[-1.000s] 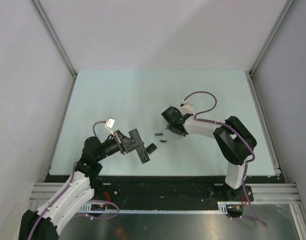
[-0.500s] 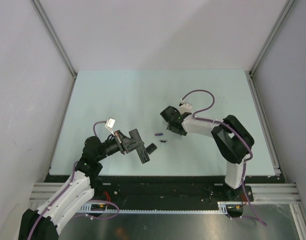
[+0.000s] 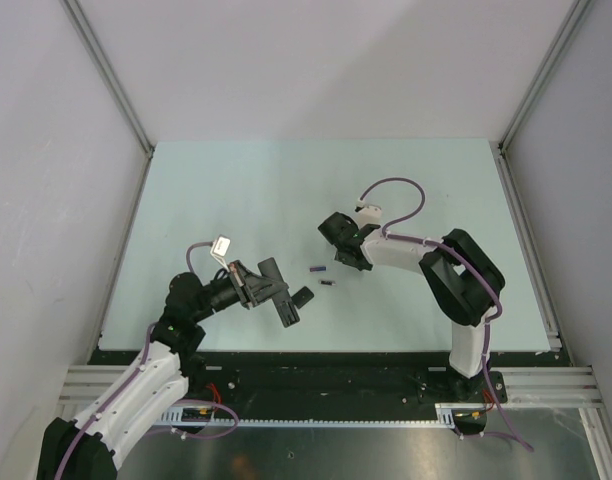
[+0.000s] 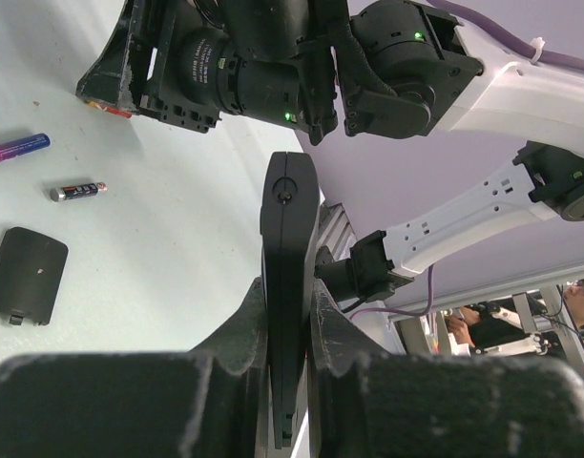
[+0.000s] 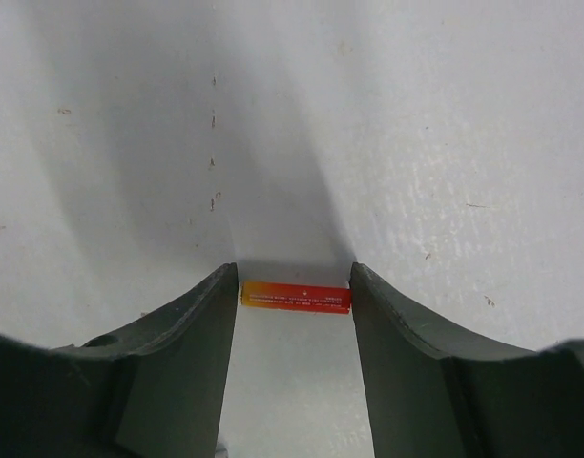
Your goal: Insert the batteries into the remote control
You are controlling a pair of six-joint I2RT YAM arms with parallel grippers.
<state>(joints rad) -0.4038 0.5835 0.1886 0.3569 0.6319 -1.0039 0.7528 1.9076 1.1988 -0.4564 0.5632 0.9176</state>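
Note:
My left gripper is shut on the remote control, a slim black bar held edge-on above the table's near part. Its black cover piece lies flat on the table beside it. A blue-purple battery and a dark battery lie loose in the middle. My right gripper is down on the table, and a red battery lies lengthwise between its fingertips, touching both. The top view hides the red battery.
The pale green table is bordered by a metal frame and white walls. The right arm's body hangs close over the loose batteries in the left wrist view.
My right gripper has shifted slightly left and its jaws have narrowed onto the red battery's ends. The left arm and the remote control have not moved.

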